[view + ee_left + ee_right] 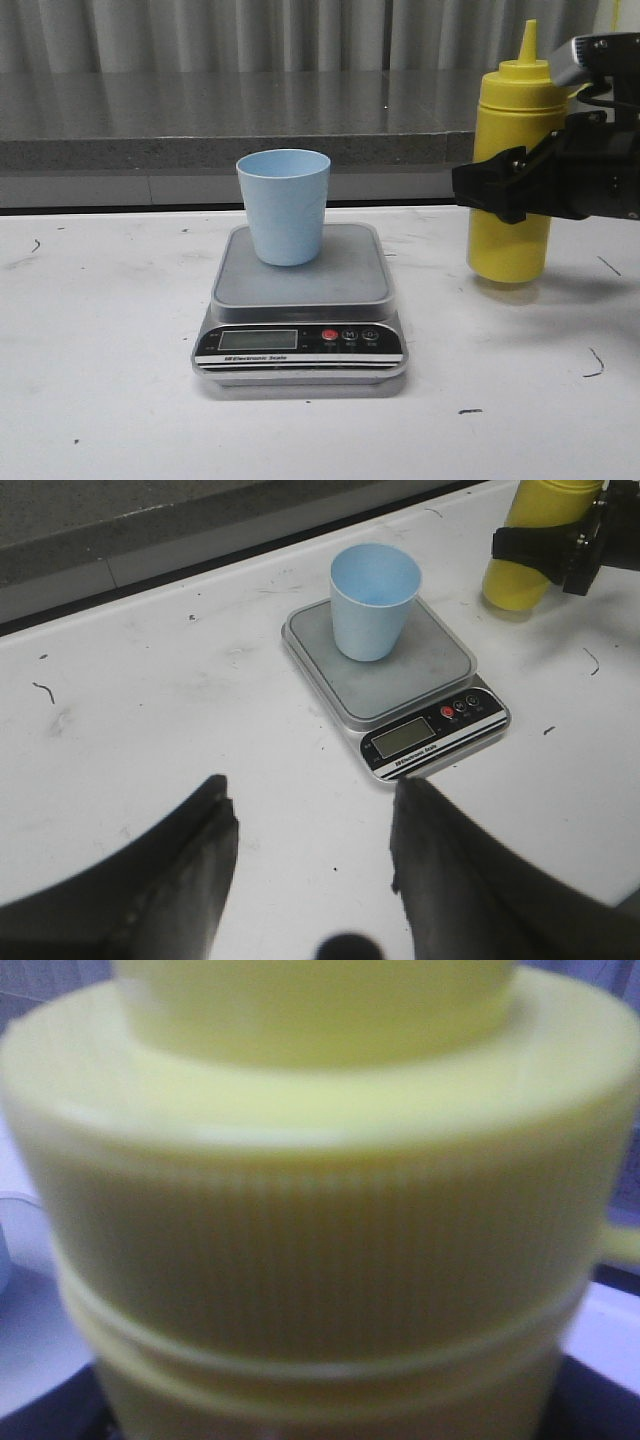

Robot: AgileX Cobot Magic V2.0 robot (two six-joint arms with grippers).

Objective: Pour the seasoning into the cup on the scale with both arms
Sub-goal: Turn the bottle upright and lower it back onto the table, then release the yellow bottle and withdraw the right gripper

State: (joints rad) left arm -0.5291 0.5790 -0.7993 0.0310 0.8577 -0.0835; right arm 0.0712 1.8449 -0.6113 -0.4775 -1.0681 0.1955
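Note:
The seasoning (pixel 512 245), a tall yellow squeeze bottle, is held upright just above the table to the right of the scale (pixel 345 282). My right gripper (pixel 488 190) reaches in from the right and is shut on the bottle's middle, one black finger crossing its front. Its ribbed yellow cap (pixel 320 1210) fills the right wrist view and hides the fingers there. The pale blue cup (pixel 284 205) stands upright on the scale's grey platform, apparently empty. My left gripper (pixel 312 805) hangs open over bare table, on the display side of the scale (pixel 425 670), away from the cup (pixel 375 600).
A grey stone ledge (pixel 200 120) runs along the back of the white table (pixel 100 330). The tabletop carries small dark scuff marks. The right arm's black body (pixel 600 170) fills the space to the right of the bottle.

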